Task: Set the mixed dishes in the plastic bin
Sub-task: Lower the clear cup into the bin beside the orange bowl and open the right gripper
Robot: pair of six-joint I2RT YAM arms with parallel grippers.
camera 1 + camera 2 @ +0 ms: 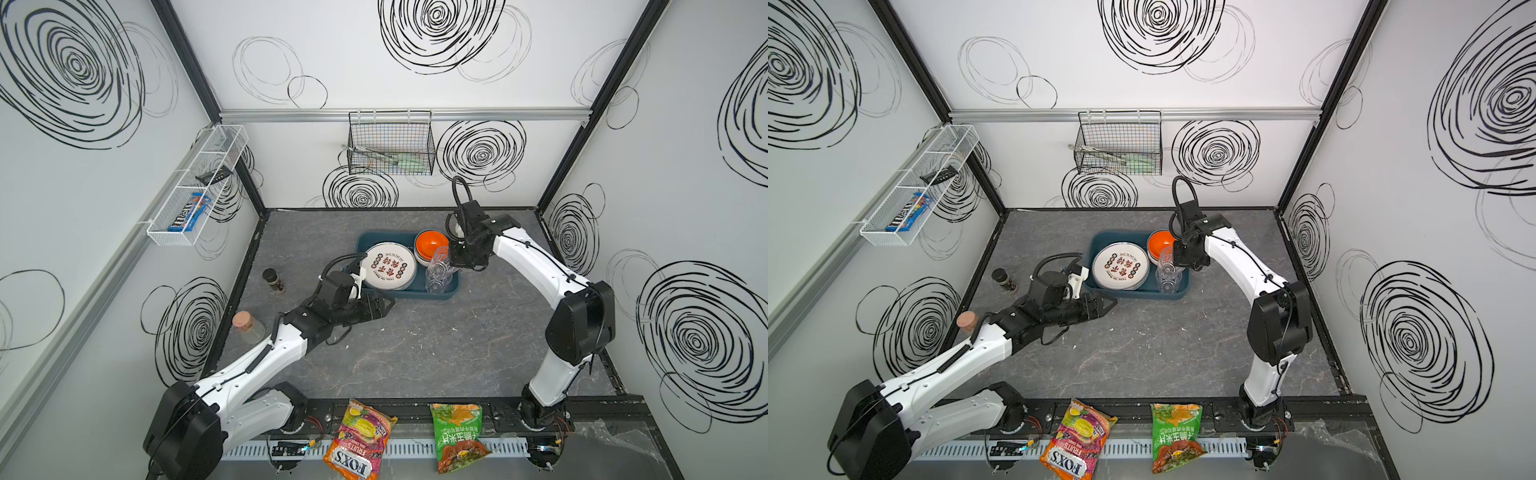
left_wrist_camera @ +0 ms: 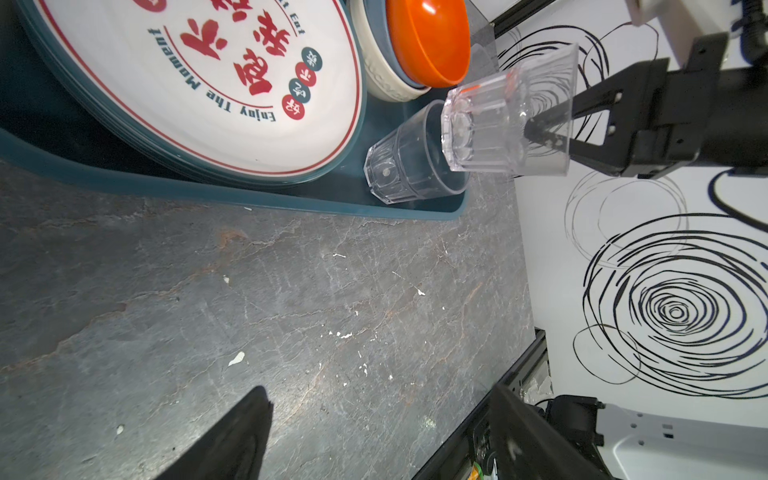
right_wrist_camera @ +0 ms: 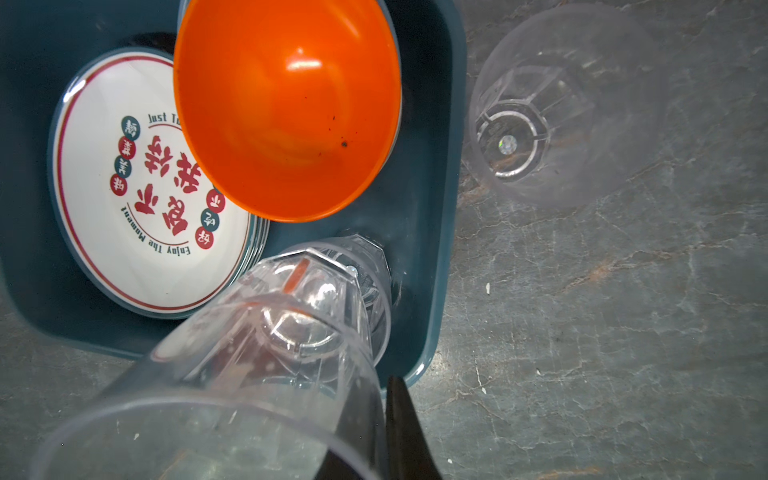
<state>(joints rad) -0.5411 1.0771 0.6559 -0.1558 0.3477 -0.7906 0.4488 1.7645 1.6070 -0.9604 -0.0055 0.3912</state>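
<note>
Ringing grey veined tabletop (image 1: 415, 353), plastic bin (image 1: 411, 296) — swirl-marked white walls (image 1: 332, 50).

Glossy bowl (image 3: 286, 108), clear plastic cup (image 2: 498, 120)

Bare table (image 1: 415, 353) lies open in front of the plastic bin (image 1: 411, 295). Inside, plates (image 1: 388, 266), stacked bowls (image 1: 432, 245) and an upright cup (image 1: 436, 286), a second cup (image 1: 440, 262) hanging over it, leave little room. Another faint cup (image 3: 540, 108) stands just outside.

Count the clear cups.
3. A held cup hangs in the right fingers above the bin; a second cup stands in the bin's corner below it. A faint shape beside the bin in the right wrist view is a third cup.
</note>
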